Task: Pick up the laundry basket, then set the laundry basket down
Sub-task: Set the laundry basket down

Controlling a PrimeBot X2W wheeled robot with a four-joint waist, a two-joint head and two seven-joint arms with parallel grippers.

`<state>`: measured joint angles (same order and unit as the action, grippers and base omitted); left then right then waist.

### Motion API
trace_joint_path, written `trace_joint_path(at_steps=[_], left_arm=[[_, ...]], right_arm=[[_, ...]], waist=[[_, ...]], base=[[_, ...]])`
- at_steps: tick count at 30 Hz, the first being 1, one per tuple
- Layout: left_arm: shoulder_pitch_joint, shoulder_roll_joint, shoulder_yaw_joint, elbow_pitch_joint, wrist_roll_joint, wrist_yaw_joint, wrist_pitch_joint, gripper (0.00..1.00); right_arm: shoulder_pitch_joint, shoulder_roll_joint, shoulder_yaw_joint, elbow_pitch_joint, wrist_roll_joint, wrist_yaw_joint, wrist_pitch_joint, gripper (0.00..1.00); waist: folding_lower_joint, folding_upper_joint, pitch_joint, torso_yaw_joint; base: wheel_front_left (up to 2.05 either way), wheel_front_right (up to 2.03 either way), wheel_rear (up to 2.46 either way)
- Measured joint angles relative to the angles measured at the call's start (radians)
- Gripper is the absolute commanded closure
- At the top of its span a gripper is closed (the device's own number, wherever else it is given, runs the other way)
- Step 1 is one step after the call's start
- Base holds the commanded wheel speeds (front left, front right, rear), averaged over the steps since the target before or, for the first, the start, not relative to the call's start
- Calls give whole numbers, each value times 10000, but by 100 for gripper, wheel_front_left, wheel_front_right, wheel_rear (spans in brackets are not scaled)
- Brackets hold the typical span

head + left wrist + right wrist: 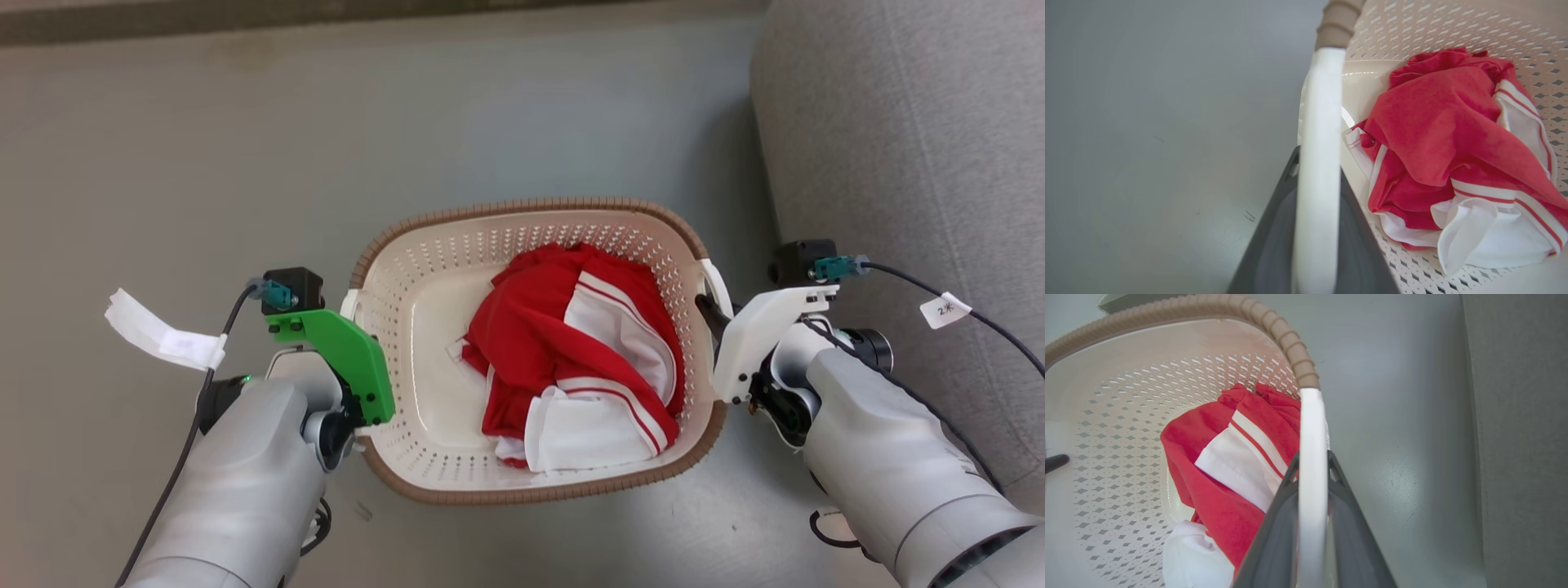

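The cream, perforated, brown-rimmed laundry basket is held at its white side handles, one clamped by the left hand, one by the right hand.

Bottom centre of the left wrist view: the left gripper runs off the lower edge, and the white handle between its fingers is a close blur. The right gripper is likewise cut off and blurred in its own view. In the head view a green mount, lower left, and a white mount, centre right, cover most of both sets of fingers. The red-and-white garment hides part of the floor of the laundry basket. The grey sofa is cut by the top and right edges. The cable label at right perhaps reads "2".
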<state>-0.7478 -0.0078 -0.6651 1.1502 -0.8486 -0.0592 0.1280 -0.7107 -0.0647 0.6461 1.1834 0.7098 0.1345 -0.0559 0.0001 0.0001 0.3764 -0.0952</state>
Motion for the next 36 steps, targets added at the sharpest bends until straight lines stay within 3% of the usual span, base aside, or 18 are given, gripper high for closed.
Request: trace_joint_path(at_steps=[21, 36], left_arm=[[-1656, -6, -65, 8, 564, 504, -1250, 100], [-2509, -2, 113, 90, 570, 604, -1946, 100]], right_arm=[[-1498, -130, -196, -128, -230, 2, -1064, 100], [-2420, -190, -313, -174, -180, 2, -1411, 100]], waist=[[1, 0, 3162, 171], [1, 0, 4941, 222]], base=[[0, 0, 0], [0, 0, 0]])
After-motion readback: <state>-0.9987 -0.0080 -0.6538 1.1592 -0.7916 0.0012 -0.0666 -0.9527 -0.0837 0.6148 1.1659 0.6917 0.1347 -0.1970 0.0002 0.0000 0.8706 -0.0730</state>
